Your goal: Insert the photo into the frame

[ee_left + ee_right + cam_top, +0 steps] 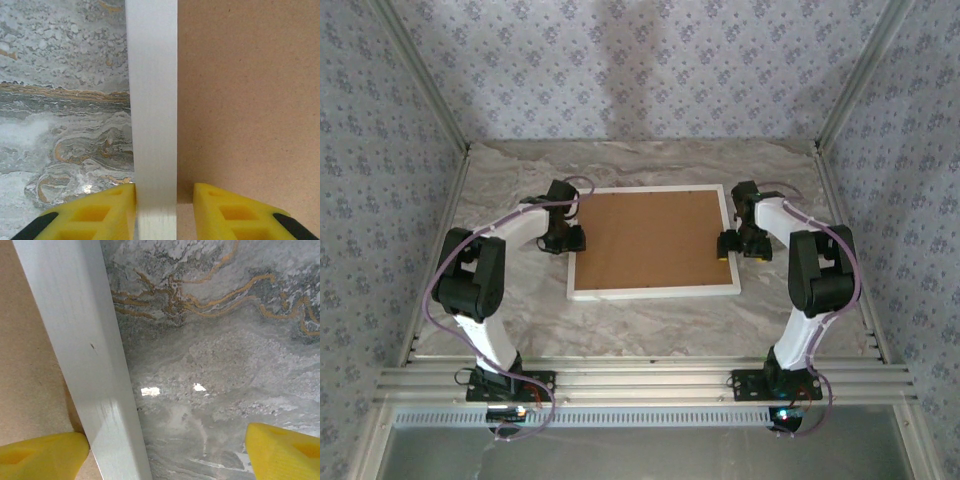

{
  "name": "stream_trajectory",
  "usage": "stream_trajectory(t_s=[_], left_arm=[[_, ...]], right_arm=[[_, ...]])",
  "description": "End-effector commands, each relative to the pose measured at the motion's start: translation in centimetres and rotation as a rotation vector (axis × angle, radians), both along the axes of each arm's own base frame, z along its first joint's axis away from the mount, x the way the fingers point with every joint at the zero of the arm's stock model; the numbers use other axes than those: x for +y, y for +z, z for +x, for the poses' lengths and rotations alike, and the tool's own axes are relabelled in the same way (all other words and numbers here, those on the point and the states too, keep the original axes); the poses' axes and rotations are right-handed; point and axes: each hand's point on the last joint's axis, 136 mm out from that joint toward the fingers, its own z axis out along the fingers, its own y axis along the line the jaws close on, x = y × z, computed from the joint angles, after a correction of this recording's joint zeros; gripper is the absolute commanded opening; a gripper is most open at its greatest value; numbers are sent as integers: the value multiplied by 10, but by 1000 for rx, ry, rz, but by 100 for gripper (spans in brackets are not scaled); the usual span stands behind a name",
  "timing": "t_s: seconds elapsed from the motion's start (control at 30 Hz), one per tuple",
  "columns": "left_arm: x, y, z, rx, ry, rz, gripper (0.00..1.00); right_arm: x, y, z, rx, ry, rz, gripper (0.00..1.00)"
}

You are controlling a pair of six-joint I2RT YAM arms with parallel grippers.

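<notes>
The thin white rectangular frame (650,292) lies flat on the marbled table (650,335), brown fibreboard backing (650,238) inside. Left gripper (164,187) has its jaws narrowly astride the left rail, unclamped; right gripper (167,432) has its jaws gaping wide over the right rail.

the frame (152,100) is smooth white moulding with a soft satin sheen, faintly streaked. the backing board (250,100) is brown, matt and finely fibrous, like pressed wood. the table (225,365) has a marbled grey surface, glossy enough to catch bright glints. the gripper fingers (220,207) are matt yellow plastic.
</notes>
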Motion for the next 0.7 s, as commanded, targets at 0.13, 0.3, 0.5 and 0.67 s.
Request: stream_trajectory(t_s=[0.13,0.3,0.5,0.67], left_arm=[[-3,13,8,-26,-21,6,45],[2,32,17,-75,-5,-5,60],[13,56,26,-133,34,-11,75],[23,63,25,-150,75,-21,79]], right_arm=[[9,14,3,-38,-13,71,87],[13,33,33,-130,-11,149,87],[21,31,70,-187,-1,234,78],[19,21,92,-191,-6,234,66]])
